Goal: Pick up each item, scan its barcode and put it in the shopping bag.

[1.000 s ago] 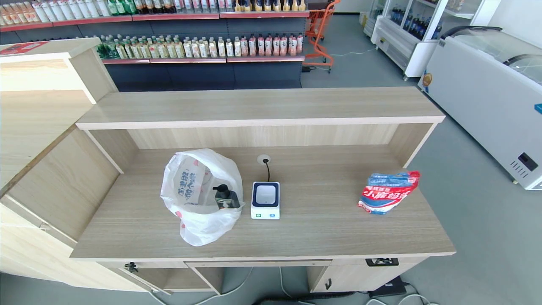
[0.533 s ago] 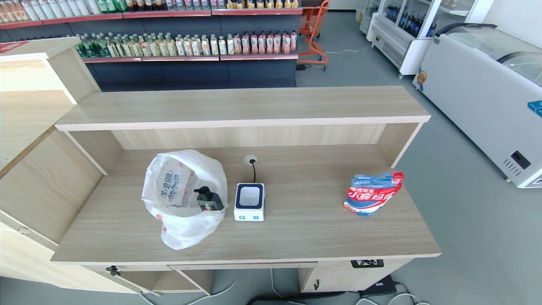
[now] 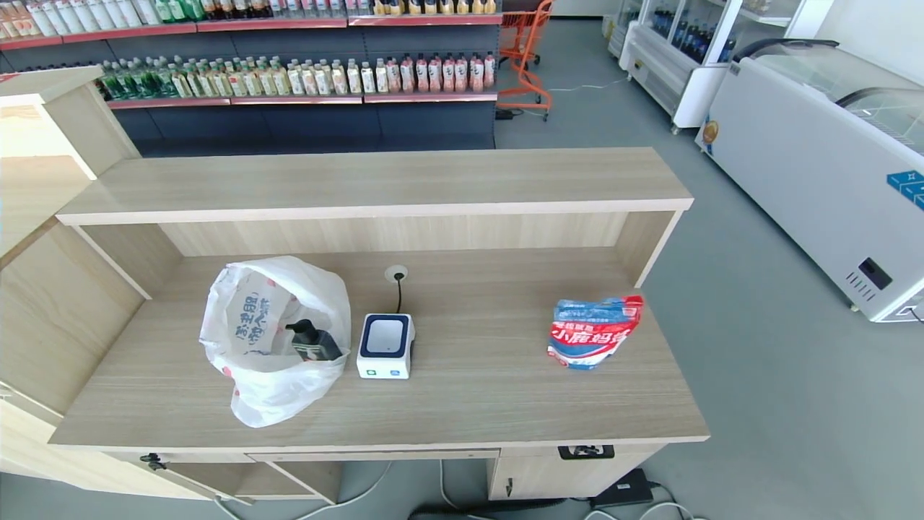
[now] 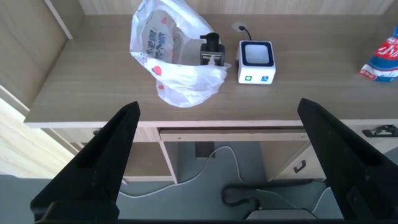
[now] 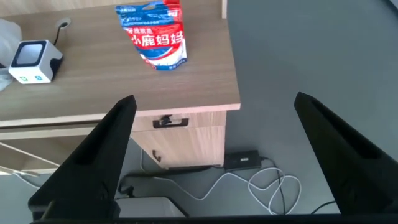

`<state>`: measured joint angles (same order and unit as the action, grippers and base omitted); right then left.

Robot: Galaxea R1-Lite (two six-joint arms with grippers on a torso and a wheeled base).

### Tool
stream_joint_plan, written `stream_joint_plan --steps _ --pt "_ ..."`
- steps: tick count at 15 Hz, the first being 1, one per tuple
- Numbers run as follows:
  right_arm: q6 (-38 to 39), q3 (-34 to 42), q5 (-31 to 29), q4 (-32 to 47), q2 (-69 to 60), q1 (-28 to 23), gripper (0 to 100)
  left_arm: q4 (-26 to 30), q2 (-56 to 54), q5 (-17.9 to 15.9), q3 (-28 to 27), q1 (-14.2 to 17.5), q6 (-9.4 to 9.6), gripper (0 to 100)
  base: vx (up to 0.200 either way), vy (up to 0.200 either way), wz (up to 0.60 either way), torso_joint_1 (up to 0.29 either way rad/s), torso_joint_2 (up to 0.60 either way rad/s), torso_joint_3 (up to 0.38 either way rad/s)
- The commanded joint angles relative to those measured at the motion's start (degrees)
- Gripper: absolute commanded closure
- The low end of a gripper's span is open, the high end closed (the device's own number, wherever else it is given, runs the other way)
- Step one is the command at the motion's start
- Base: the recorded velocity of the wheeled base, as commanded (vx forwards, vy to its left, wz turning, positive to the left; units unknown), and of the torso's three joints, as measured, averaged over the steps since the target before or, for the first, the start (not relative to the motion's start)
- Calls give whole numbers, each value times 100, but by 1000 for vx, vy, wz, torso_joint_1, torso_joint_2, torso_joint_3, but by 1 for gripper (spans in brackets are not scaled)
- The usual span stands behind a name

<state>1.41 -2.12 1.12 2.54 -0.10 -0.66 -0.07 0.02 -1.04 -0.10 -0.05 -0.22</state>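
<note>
Shop shelving (image 3: 289,108) and a chest freezer (image 3: 808,166) stand behind the wooden counter (image 3: 469,412) where I work. On its lower surface, toward my left, lies the white shopping bag (image 3: 253,383), mouth open and slumped. A dark pump bottle (image 3: 312,343) is inside it, so I judge that item finished. The red and blue pouch (image 3: 593,332) stands toward my right, well apart from the bag and near the counter's right edge. The scanner (image 3: 386,345) sits between them, just beside the bag, with its cable (image 3: 398,296) running to a hole behind it. The step in hand is to fetch the pouch, and it falls to the right arm. Procedure: approach from above, close on the upper seam or across the body where the filling gives support, and lift straight up so the soft pack does not slide off the edge. Turn the printed code toward the scanner window before moving to the bag. Both arms hang low in front of the counter, below its edge. The left gripper (image 4: 217,106) and the right gripper (image 5: 214,98) are both spread wide and hold nothing.
</note>
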Motion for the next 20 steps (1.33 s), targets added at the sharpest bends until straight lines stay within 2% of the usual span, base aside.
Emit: stream_joint_plan --steps 1,2,3,4,5,6,9,10,13,18,20 --pt "8 -104 11 19 19 4 0 -1 -2 -2 1 5 -13 0 0 0 0 0 0 0" --pt "175 -790 187 116 590 57 0 -1 -2 -2 1 5 -13 0 0 0 0 0 0 0" --pt "940 -1862 327 98 2075 127 0 -1 -2 -2 1 5 -13 0 0 0 0 0 0 0" --pt "1713 -2627 310 10 2998 92 0 -1 -2 -2 1 5 -13 0 0 0 0 0 0 0" --pt "3093 -3901 2 -16 4650 -128 0 -1 -2 -2 1 5 -13 0 0 0 0 0 0 0" --pt "3875 -4754 -464 116 5925 -365 0 -1 -2 7 1 5 -13 0 0 0 0 0 0 0" --pt "5844 -6265 -798 1592 8271 -470 0 -1 -2 -2 1 5 -13 0 0 0 0 0 0 0" --pt "6125 -6450 -930 1601 8772 -435 0 -1 -2 -2 1 5 -13 0 0 0 0 0 0 0" --pt "6257 -6679 -1395 1267 9897 -22 0 -1 -2 -2 1 5 -13 0 0 0 0 0 0 0" --pt "6275 -6731 -1395 -412 11145 716 0 -1 -2 -2 1 5 -13 0 0 0 0 0 0 0" --pt "6266 -6828 -1387 -526 11409 954 0 -1 -2 -2 1 5 -13 0 0 0 0 0 0 0"
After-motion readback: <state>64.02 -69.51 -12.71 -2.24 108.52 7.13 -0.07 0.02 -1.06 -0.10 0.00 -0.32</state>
